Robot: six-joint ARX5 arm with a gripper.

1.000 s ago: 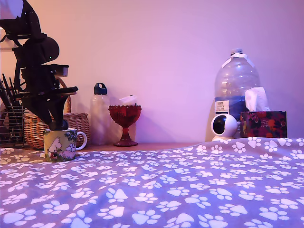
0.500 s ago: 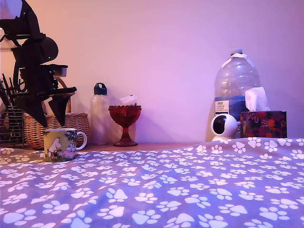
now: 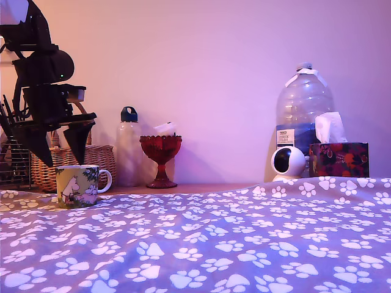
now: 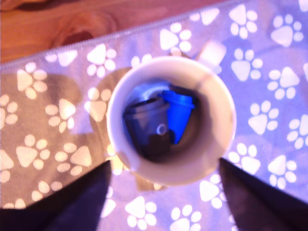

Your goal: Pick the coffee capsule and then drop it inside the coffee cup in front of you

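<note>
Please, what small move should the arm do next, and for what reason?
Probably lift the claw a little higher, straight up and away from the coffee cup. The wrist view shows blue capsules lying inside the cup, and the claw is open and empty above the rim, so the drop looks done.

One mug (image 3: 77, 185), seemingly two capsules (image 4: 159, 126) inside, two bottles (image 3: 303, 122).
</note>
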